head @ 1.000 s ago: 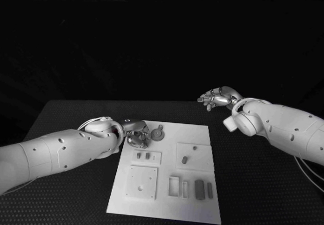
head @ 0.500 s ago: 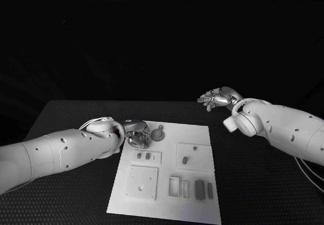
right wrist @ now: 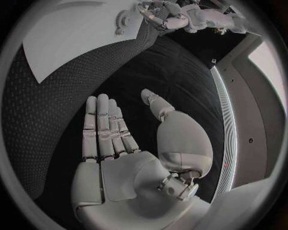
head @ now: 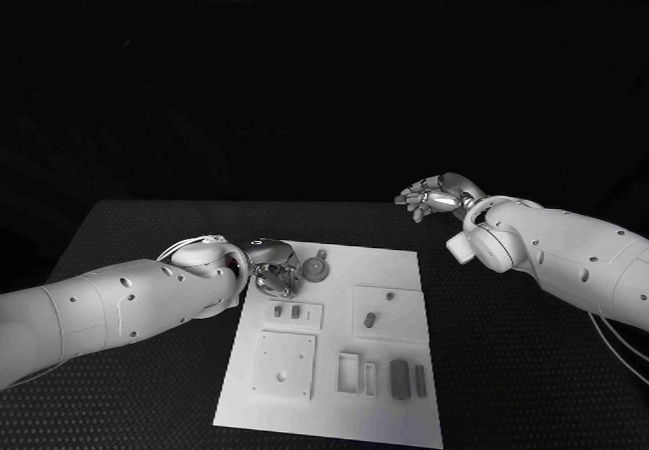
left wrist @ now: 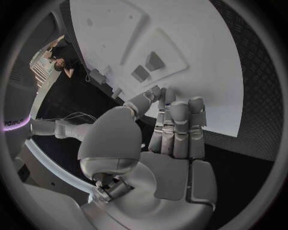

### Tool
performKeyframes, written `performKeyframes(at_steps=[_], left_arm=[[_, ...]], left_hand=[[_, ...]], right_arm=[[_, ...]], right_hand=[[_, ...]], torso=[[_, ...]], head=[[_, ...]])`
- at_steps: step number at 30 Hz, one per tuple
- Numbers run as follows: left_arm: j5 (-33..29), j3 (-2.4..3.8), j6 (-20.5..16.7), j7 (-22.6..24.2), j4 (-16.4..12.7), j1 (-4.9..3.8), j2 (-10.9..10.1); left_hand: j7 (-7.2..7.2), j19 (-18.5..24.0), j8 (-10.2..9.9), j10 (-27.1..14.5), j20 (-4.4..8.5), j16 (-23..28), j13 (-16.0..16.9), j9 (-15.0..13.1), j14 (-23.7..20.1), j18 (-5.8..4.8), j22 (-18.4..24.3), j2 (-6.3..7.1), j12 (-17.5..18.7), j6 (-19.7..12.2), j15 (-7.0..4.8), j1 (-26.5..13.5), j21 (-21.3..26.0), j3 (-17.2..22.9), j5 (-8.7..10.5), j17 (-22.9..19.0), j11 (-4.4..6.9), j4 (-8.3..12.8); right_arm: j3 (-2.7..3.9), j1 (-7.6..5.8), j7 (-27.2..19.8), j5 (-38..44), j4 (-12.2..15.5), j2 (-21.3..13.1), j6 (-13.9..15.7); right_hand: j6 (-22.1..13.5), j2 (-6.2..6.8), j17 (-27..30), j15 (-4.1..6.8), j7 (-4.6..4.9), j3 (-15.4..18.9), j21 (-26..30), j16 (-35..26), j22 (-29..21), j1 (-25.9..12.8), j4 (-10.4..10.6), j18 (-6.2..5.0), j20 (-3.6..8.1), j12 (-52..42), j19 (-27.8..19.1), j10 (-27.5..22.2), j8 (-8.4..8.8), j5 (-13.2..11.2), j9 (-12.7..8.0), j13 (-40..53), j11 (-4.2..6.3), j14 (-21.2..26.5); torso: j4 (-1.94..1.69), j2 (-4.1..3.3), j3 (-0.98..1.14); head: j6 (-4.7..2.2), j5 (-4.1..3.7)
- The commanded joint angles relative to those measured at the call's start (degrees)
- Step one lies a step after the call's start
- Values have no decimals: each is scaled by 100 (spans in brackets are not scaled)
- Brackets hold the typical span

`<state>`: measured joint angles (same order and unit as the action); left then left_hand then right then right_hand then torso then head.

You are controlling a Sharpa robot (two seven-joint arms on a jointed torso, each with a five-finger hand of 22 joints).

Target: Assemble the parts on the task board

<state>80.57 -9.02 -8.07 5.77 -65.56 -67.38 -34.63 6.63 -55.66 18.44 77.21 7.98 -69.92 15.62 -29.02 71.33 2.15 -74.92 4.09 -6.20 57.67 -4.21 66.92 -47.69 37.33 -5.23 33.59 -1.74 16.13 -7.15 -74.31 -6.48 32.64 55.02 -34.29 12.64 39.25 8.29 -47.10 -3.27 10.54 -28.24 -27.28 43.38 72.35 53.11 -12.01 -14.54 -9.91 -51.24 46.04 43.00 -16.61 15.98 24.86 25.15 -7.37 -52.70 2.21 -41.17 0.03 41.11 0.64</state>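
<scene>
nearness decides this one: left hand (head: 270,263) sits at the far left corner of the task board (head: 389,408), and its fingertips come right up beside the round toothed part (head: 315,269), a gear-like disc lying flat near the board's far edge. in the head view the disc lies just to the hand's right, so close that i cannot tell whether the fingers touch it or stop short of it. in the left wrist view the left hand's fingers (left wrist: 178,125) are bent side by side with the thumb close to them, so i judge it mostly closed, most likely on something. right hand (head: 439,198) hangs above the black table (head: 137,227) beyond the board's far right corner, well apart from every part; its wrist view shows the palm flat, fingers (right wrist: 103,127) straight and holding nothing. the slim upright parts (head: 399,376) stand in the board's near half, long axes running toward the robot, far from both hands. the left hand is plainly the nearer one for the disc
</scene>
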Motion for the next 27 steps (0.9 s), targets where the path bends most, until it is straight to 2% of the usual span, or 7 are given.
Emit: performKeyframes(at_steps=[1,5,15,27], left_arm=[[49,-36,103,-20,-7,56,21],[17,-35,36,-29,-7,62,15],[-2,-33,-114,-69,-9,77,-1],[-46,-31,-193,-46,-15,84,-20]], left_hand=[[29,6,-68,-31,198,6,16,27,-3,145,-112,76,-6,-94,-55,-6,8,-35,43,2,5,5],[65,9,-140,-45,205,7,37,60,-14,133,-113,93,-9,-215,-50,2,5,-30,39,0,-2,0],[51,2,-330,-72,214,-3,77,164,-16,120,-111,185,-13,-568,-47,-27,-2,-52,35,-1,-4,-20],[45,-7,-365,-53,222,-10,100,191,-9,123,-109,221,-30,-652,-57,-28,-2,-58,29,-1,6,-26]], right_arm=[[2,1,-59,9,8,4,-53],[2,1,-58,9,1,6,-58],[2,2,-56,9,-2,13,-67],[2,2,-56,9,-6,16,-69]], right_hand=[[-32,-38,7,-14,84,12,23,21,11,-22,2,-46,-9,-26,40,-42,-27,31,-6,-9,6,43],[-31,-38,7,-14,84,11,25,21,13,-21,2,-46,-8,-28,42,-41,-28,31,-6,-10,7,43],[-30,-38,8,-14,85,11,28,22,16,-20,1,-46,-8,-32,44,-39,-30,32,-7,-13,7,43],[-29,-38,8,-14,86,11,33,22,21,-20,1,-46,-8,-35,46,-38,-31,32,-9,-17,8,42]], torso=[[3,1,-1],[-2,0,0],[0,0,-2],[-1,-2,0]], head=[[2,-3],[1,-5],[-5,-10],[0,-13]])
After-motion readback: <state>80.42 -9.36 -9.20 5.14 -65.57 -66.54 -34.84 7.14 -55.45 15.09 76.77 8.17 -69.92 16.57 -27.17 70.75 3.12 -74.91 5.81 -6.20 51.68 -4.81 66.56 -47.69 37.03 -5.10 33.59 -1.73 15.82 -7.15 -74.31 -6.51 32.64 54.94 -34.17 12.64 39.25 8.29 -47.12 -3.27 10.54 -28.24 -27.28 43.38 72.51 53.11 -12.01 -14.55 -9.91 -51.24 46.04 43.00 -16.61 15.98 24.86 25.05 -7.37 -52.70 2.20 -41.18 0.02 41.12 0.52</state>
